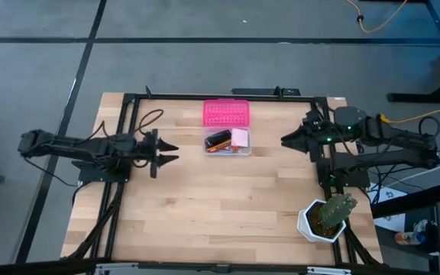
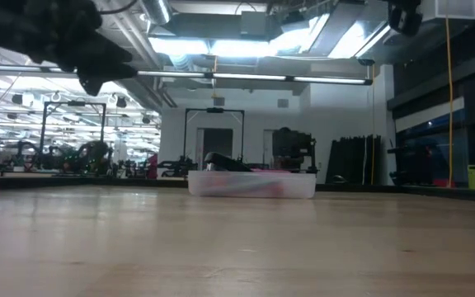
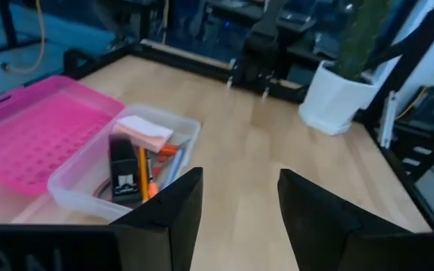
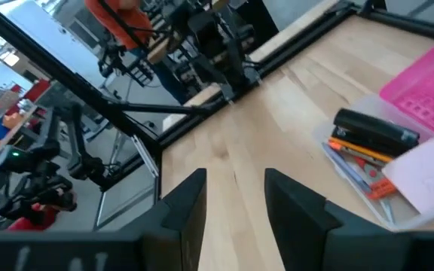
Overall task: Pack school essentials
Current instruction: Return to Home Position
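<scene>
School essentials [image 1: 228, 140], among them a black oblong stapler [image 3: 125, 172] and pink square notepad [image 3: 143, 132], lay inside the clear plastic box [image 3: 81, 192] on the wooden worktop [image 1: 220, 206], so packing looked complete, its pink lid [image 1: 226, 114] open, while left claw [image 3: 239, 177] and right claw [image 4: 236, 177] hovered either side, fingers apart, empty.

- No text, brand, number or sign is legible in any view.
- Black stapler [image 3: 126, 169]: pale marking on its top face, too small to read.

One camera looks straight down, one level across the table [image 1: 205, 206], two ride the wrists; all see the clear box [image 2: 251, 186].
</scene>
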